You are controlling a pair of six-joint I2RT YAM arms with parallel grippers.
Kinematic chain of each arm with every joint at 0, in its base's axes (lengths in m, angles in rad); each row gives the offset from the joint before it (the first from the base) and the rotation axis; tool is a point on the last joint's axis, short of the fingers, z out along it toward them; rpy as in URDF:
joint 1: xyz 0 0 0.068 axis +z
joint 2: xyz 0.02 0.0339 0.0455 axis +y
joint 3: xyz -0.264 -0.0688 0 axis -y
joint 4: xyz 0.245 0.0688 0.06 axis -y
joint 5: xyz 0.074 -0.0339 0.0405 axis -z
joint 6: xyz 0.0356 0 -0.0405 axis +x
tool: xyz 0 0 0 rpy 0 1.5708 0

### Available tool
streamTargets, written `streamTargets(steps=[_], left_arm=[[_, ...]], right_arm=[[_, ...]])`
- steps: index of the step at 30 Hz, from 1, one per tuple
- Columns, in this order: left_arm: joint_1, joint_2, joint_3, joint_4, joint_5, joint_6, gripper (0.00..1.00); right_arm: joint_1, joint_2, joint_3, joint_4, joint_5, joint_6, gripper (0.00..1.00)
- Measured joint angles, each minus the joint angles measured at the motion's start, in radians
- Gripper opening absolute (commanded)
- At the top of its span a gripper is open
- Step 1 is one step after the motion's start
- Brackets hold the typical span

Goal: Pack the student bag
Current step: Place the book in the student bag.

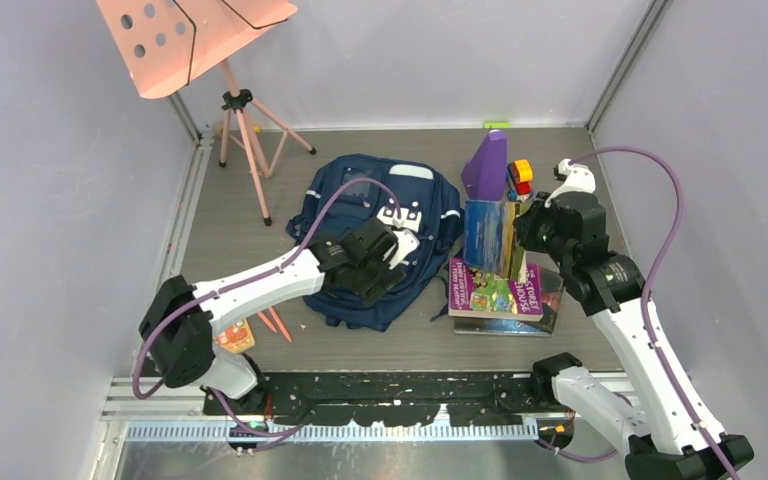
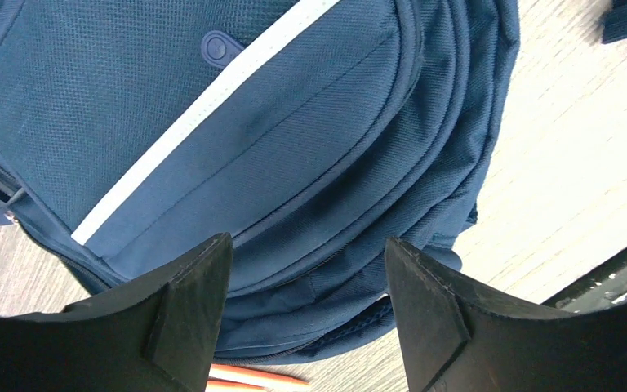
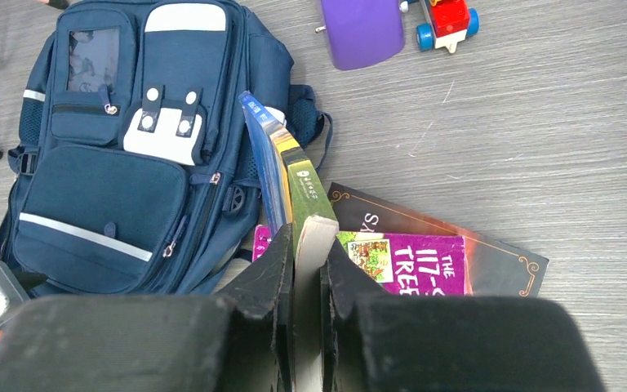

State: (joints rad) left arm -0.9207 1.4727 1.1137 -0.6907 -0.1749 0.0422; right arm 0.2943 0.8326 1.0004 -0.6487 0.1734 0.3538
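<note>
The student bag (image 1: 355, 185) lies flat on the table, front side up, closed as far as I can see; it also shows in the left wrist view (image 2: 253, 122) and the right wrist view (image 3: 98, 196). My left gripper (image 1: 378, 283) is open and empty, hovering over the bag's lower front pocket, its fingers (image 2: 188, 310) spread above the bottom seam. My right gripper (image 1: 522, 235) is shut on an upright book (image 1: 488, 235) with a blue cover and green spine (image 3: 302, 196), held to the right of the bag, above the other books.
A purple book (image 1: 495, 290) lies on a dark book (image 3: 498, 261) right of the bag. A purple object (image 1: 487, 165) and a toy car (image 1: 520, 175) stand behind them. A pink music stand (image 1: 190, 35) is at the back left. Orange pencils (image 1: 272, 322) lie by the bag's near edge.
</note>
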Motion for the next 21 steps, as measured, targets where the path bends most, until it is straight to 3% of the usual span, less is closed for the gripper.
streamTargets(steps=[16,21], left_arm=[[0.0,-0.037,-0.065,0.008,0.129,-0.054,0.7],[0.0,-0.045,-0.073,0.008,0.126,-0.06,0.54]], right_arm=[[0.0,0.019,-0.002,0.01,0.005,0.0,0.01],[0.0,0.026,-0.002,0.012,0.005,0.0,0.01]])
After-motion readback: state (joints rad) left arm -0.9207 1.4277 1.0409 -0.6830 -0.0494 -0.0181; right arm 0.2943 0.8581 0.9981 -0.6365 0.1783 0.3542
